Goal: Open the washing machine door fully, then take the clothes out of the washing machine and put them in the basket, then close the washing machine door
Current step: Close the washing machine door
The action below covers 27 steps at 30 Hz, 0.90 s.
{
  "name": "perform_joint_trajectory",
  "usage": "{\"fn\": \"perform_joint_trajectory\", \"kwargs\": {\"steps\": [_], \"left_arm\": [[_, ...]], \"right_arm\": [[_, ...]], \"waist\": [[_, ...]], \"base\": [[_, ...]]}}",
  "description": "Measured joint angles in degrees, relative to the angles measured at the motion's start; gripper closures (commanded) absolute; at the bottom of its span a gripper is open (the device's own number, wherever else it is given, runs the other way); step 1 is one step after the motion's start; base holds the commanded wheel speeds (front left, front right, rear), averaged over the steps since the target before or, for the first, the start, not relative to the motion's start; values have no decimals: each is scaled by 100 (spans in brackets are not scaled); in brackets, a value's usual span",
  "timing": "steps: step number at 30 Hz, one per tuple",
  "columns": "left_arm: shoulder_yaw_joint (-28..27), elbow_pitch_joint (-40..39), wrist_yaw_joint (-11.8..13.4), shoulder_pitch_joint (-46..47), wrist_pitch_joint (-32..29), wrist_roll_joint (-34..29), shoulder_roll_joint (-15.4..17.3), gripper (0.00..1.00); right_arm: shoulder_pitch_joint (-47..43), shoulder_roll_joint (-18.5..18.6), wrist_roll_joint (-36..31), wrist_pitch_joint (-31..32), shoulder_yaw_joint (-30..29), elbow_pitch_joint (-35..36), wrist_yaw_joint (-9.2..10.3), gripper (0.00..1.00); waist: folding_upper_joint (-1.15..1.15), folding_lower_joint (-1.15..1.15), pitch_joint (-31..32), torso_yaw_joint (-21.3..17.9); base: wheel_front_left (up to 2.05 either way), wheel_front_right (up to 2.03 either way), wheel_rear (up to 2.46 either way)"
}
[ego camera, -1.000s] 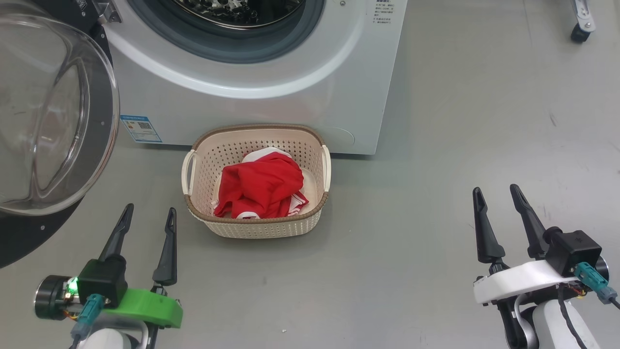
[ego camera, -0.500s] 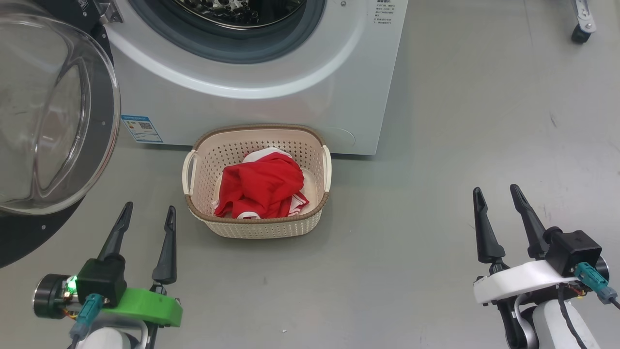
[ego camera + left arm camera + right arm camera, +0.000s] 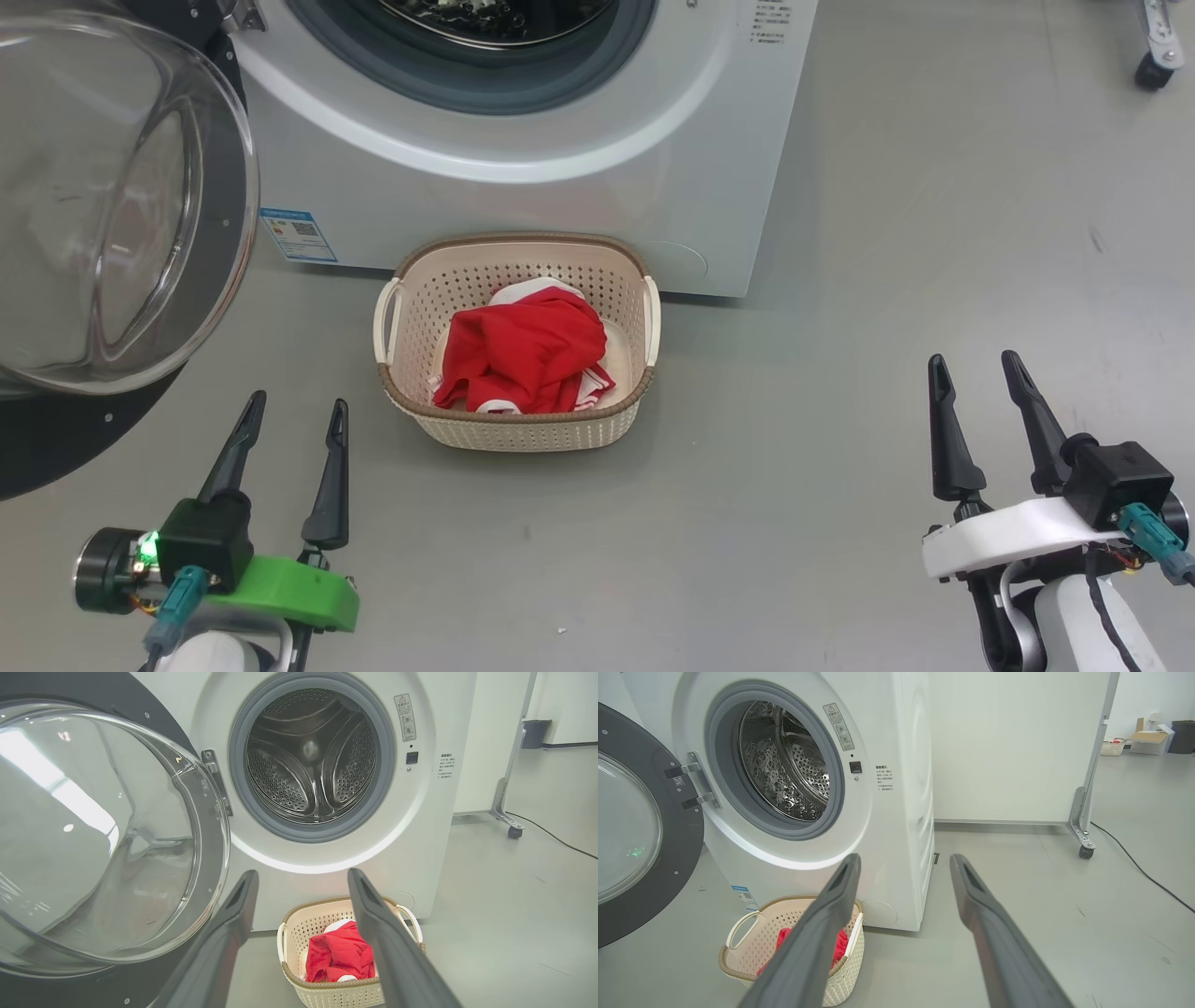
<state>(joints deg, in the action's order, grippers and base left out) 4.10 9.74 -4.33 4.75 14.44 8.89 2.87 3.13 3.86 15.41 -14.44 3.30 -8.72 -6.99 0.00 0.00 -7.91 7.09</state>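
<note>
Clothes [image 3: 527, 350], bright red w/ white trim (crumpled), in basket [image 3: 523, 433]

Main blocker is the big round glossy black door with its bulging glass bowl [image 3: 112, 205]: it hangs swung out on the left, just ahead of the left pincer [image 3: 299, 403]. The small cream perforated plastic basket [image 3: 523, 434] sits on the grey floor [image 3: 794, 448] just in front of the big white front-loading washing machine [image 3: 560, 191], below the steel drum's mouth [image 3: 310, 760], which stands open for a reach-in. Bare floor all round the right pincer [image 3: 972, 359].
</note>
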Motion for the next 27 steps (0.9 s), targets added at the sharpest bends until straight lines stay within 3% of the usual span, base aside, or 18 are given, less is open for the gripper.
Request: {"fn": "perform_joint_trajectory", "kwargs": {"steps": [15,27], "left_arm": [[51,21,54,2,0,14,-20,0],[92,58,144,-7,0,60,-31,0]], "right_arm": [[-3,168,0,0,197,85,0,0],[-10,202,2,0,432,65,0,0]], "waist": [[0,0,-36,759],[0,0,38,1625]], "base": [[0,0,0],[0,0,0]]}}
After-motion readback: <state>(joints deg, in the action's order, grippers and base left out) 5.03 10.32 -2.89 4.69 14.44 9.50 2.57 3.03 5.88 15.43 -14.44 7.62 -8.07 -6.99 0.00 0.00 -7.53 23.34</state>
